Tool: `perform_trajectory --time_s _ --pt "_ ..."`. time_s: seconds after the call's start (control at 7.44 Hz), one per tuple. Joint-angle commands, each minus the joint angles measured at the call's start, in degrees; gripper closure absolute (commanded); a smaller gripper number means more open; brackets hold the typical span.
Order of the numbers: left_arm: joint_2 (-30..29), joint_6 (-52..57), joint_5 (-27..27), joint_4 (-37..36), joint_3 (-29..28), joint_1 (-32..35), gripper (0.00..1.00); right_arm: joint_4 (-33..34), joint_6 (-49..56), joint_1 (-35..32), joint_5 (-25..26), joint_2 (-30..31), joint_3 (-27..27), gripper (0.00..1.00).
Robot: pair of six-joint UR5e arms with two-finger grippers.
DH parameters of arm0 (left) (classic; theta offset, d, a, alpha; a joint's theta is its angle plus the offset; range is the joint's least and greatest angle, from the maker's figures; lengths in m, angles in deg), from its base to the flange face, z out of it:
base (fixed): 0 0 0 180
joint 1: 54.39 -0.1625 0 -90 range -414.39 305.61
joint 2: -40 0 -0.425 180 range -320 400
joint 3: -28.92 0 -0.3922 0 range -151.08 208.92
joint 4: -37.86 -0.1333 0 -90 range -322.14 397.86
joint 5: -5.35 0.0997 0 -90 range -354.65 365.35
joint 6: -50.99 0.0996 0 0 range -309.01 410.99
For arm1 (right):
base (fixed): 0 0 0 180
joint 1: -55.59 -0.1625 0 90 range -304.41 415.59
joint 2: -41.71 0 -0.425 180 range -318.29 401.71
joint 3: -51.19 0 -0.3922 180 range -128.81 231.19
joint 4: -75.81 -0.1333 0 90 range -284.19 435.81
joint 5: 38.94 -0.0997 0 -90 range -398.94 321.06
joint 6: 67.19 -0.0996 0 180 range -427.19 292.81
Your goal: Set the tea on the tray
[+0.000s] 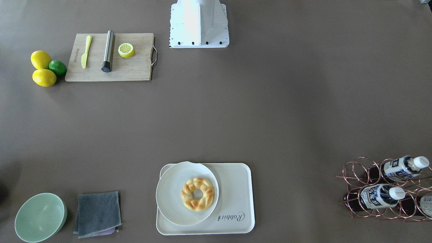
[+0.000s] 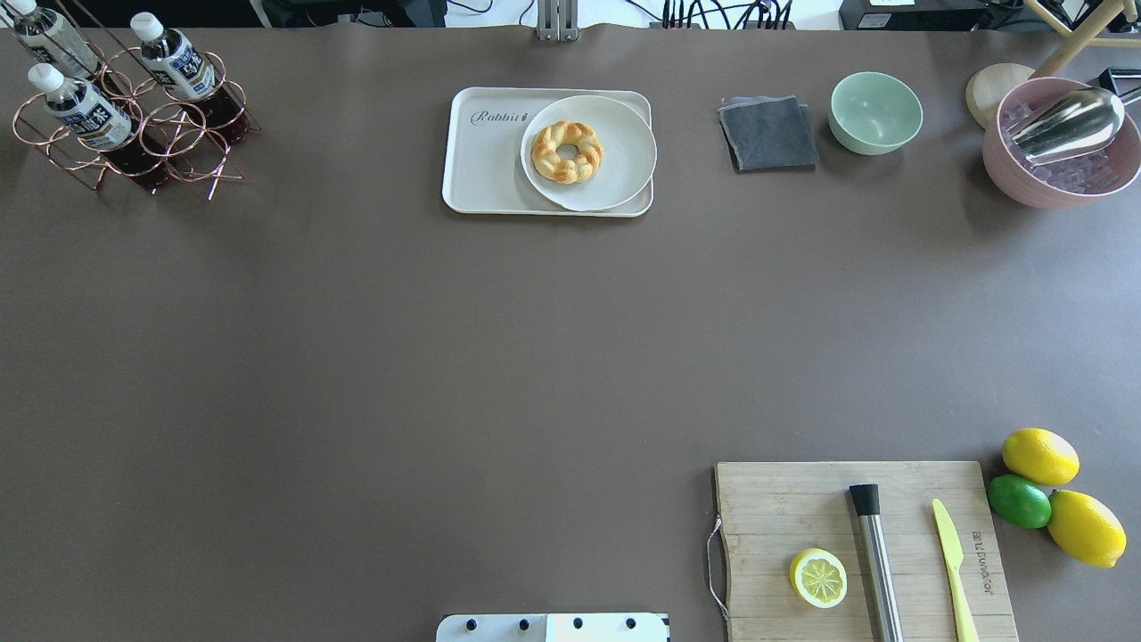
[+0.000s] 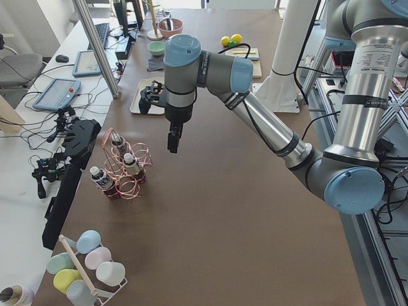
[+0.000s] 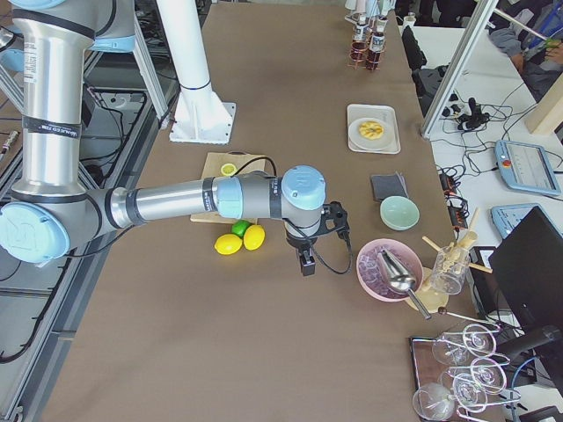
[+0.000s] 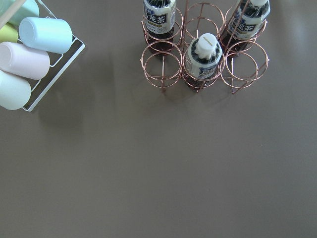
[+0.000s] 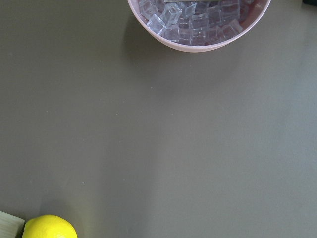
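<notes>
Two tea bottles with white caps and white-and-navy labels lie tilted in a copper wire rack at the table's far left. A third bottle lies behind them. They also show in the left wrist view. The cream tray marked "Rabbit" lies at the far middle, with a round white plate holding a ring pastry on its right half. My left gripper hangs above the table beside the rack. My right gripper hangs near the lemons. I cannot tell whether either is open.
A cutting board with a lemon half, a steel cylinder and a yellow knife is at the near right. Two lemons and a lime lie beside it. A grey cloth, a green bowl and a pink ice bowl stand far right. Pastel cups sit left of the rack.
</notes>
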Motion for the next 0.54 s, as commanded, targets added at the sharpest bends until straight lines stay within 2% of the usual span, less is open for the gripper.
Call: perform_trajectory --time_s 0.0,0.13,0.4 --pt "0.05 -0.23 0.24 -0.34 1.57 -0.75 0.02 -0.01 -0.01 0.0 -0.02 -0.19 0.29 0.0" --pt "0.13 -0.24 0.5 -0.34 1.05 -1.71 0.02 -0.01 -0.09 0.0 0.07 -0.19 0.9 0.0" --pt "4.34 0.03 1.47 0.18 0.26 -3.03 0.02 -0.01 -0.01 -0.61 0.76 -0.71 3.27 0.0"
